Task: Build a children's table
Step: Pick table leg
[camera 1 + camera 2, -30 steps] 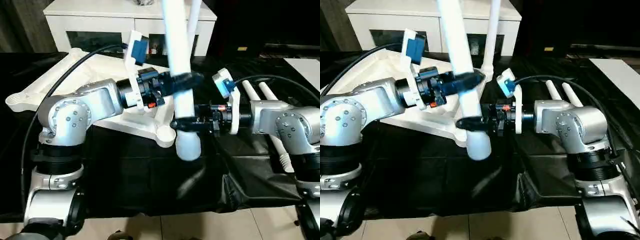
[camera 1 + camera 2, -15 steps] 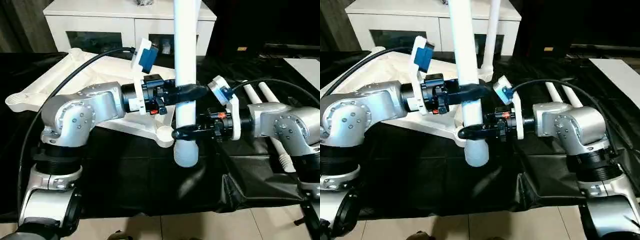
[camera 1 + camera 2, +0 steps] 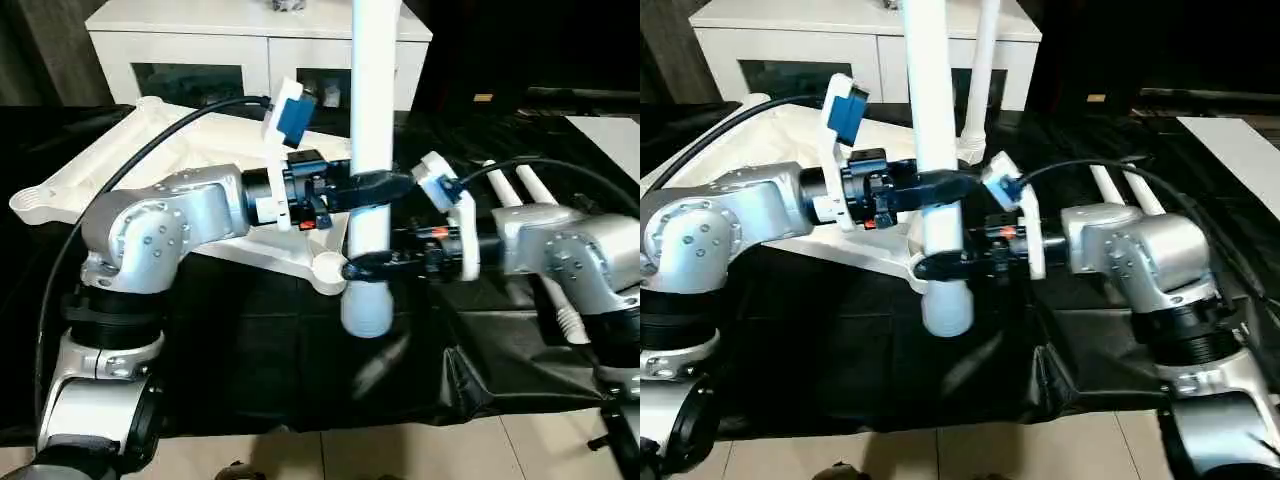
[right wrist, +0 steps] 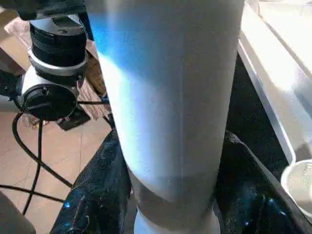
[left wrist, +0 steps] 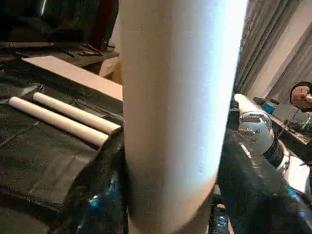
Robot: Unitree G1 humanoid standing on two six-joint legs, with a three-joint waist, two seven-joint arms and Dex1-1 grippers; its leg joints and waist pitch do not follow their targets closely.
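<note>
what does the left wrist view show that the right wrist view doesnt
Left wrist view: two spare legs lying side by side on the black cloth, with curtains behind. Right wrist view: the tiled floor with cables, the tabletop's edge and a round corner socket. Both: the upright white leg close up, a black finger on each side, gripped by the left gripper and the right gripper.

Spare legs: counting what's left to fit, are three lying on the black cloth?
No: two spare legs lie side by side on the black cloth.
</note>
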